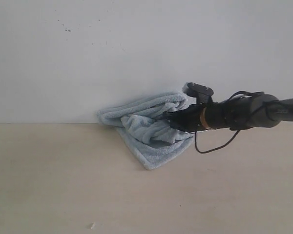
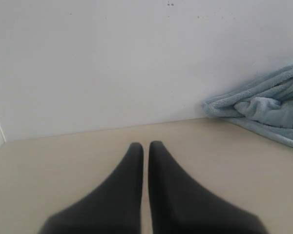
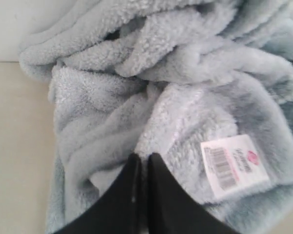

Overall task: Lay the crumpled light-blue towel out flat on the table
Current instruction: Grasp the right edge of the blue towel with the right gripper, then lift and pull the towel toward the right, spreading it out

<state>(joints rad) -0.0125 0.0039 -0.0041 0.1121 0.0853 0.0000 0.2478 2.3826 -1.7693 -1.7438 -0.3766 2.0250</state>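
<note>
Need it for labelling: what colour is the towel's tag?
The tag is white with pink print; right wrist view.

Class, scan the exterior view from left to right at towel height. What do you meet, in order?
table → towel → right arm, which runs off the edge. The right claw overlaps the towel, so it is left out.

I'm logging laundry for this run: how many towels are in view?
1. The crumpled light-blue towel lies on the table against the white wall, with the right gripper at its folds. Those folds could hide a smaller cloth.
</note>
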